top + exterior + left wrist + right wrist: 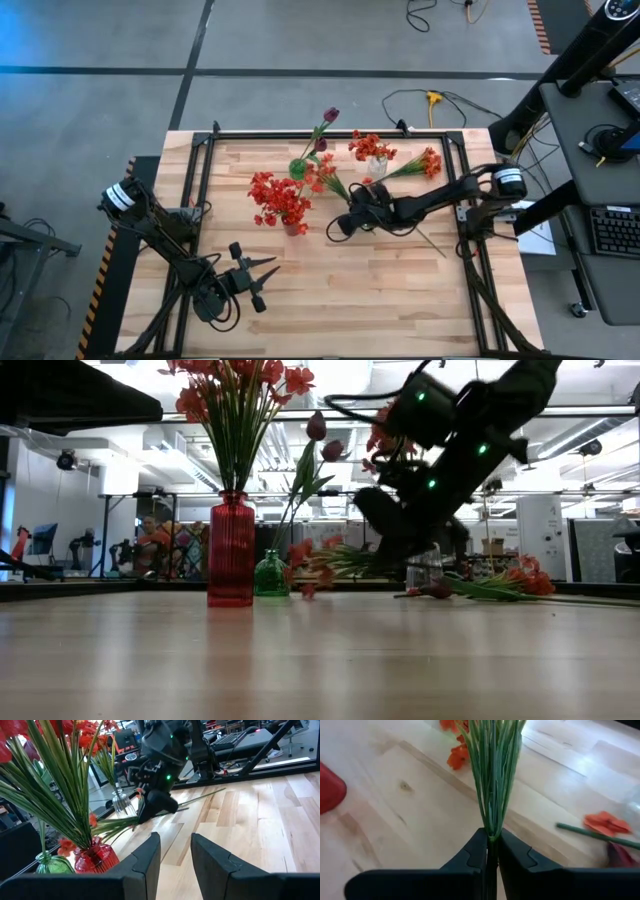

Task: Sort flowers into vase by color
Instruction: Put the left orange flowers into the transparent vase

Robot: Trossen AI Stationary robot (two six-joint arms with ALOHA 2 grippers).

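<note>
Right gripper (490, 851) is clamped on the base of a flower stem (494, 780) — long green leaves fanning ahead of its fingers, low over the table between the red vase (293, 226) and the clear glass vase (377, 166). I'd lift straight up first so the orange-red blooms (456, 756) clear the wood, then tip the stem upright before carrying it to its matching vase — the grip sits low, so move slowly. Left gripper (175, 851) waits partly parted near the front edge.
</note>
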